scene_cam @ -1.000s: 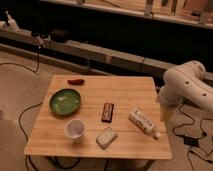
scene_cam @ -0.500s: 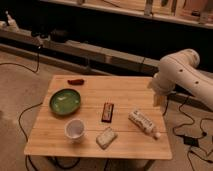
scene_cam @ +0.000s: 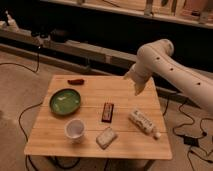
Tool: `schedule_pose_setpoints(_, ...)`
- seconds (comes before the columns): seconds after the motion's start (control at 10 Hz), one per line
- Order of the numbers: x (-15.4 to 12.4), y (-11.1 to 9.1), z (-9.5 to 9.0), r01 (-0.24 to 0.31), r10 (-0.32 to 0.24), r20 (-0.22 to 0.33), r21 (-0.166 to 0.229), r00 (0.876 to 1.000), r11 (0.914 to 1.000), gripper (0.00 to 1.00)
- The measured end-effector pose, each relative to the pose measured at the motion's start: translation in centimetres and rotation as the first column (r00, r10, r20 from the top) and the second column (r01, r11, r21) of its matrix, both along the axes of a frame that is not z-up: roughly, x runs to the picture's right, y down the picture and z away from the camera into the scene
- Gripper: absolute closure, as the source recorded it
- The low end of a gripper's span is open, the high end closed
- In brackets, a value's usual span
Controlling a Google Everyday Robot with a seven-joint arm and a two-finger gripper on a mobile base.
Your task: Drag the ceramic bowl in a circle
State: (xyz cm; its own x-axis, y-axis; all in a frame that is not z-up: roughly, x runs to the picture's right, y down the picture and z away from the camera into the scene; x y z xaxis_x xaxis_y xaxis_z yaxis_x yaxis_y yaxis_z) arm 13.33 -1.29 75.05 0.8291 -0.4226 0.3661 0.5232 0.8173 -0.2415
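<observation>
Gripper (scene_cam: pixel 137 90) is seen right of centre, held above the far right part of the table (scene_cam: pixel 125 97), jaws released, nothing grasped. Ceramic bowl (scene_cam: pixel 65 101) is sat at table's left side, well apart from gripper. White cup (scene_cam: pixel 74 129) is placed just below it.

the ceramic bowl (scene_cam: pixel 65 101) is glossy green inside, with a pale patch and a darker rim. the table (scene_cam: pixel 125 89) is light honey-coloured wood with faint plank lines. the cup (scene_cam: pixel 74 129) is white. the small thing (scene_cam: pixel 76 81) at the far edge is reddish-brown, and the flat bar (scene_cam: pixel 107 111) is dark brown with red down its middle. the packet (scene_cam: pixel 106 137) is pale grey-white. the lying bottle (scene_cam: pixel 143 122) is white with a darker label. the gripper (scene_cam: pixel 138 89), over the table's far right part, is cream-white like the arm (scene_cam: pixel 165 65), which carries small dark dots.
</observation>
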Motion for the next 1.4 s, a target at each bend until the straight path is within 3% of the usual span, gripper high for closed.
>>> schedule_pose_setpoints(0.1, -1.2, 0.0, 1.3, 0.024, -0.024, 0.032, 0.019, 0.999, 0.9995, 0.35)
schedule_pose_setpoints(0.8, -1.3, 0.0, 1.4, 0.026, -0.027, 0.035, 0.023, 0.999, 0.9994, 0.35)
schedule_pose_setpoints(1.0, -2.3, -0.7, 1.7, 0.058, -0.061, 0.055, 0.042, 0.997, 0.9974, 0.35)
schedule_pose_setpoints(1.1, -4.0, -1.5, 2.1, 0.105, -0.111, 0.090, 0.070, 0.990, 0.9920, 0.35)
schedule_pose_setpoints(1.3, -7.9, -2.3, 3.1, 0.219, -0.238, 0.177, 0.124, 0.955, 0.9679, 0.35)
schedule_pose_setpoints(1.4, -10.8, -1.9, 4.1, 0.308, -0.337, 0.237, 0.153, 0.911, 0.9391, 0.35)
